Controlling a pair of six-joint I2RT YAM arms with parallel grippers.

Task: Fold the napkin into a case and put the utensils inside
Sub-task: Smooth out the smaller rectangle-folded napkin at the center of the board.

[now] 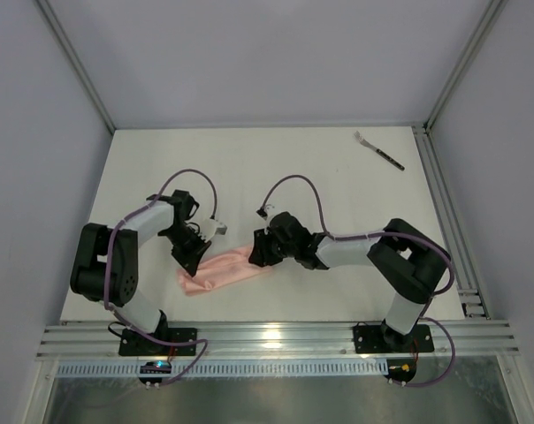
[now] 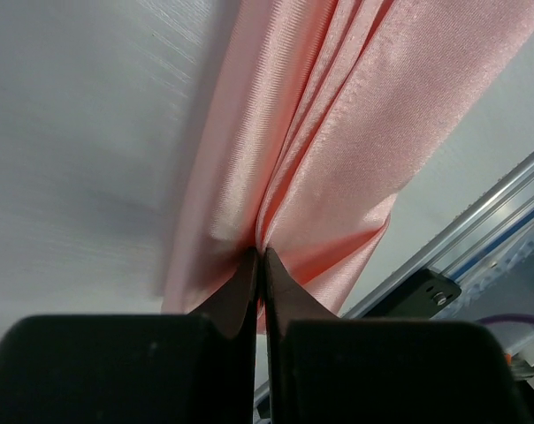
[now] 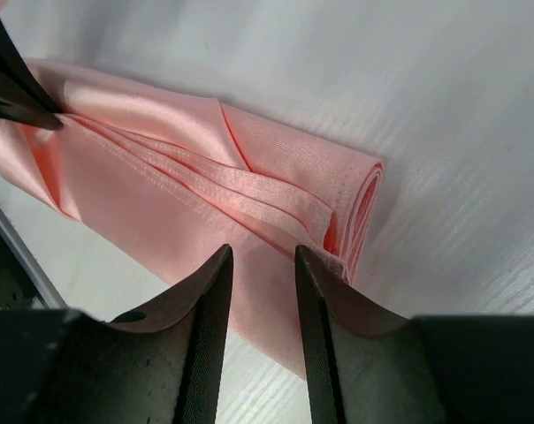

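Black jaws of the left gripper (image 2: 260,258) are pressed together on a bunch of pleats at one end of the salmon-pink napkin (image 2: 338,132). The right gripper (image 3: 263,251) hangs at the opposite end with its jaws apart above the layered edge; whether they touch the cloth cannot be told. Folded into a narrow, rumpled strip, the napkin lies on the white table (image 1: 276,168) between the two arms, near their bases. The fork (image 1: 379,150) lies well apart near the far right corner, its pronged head the farther end.
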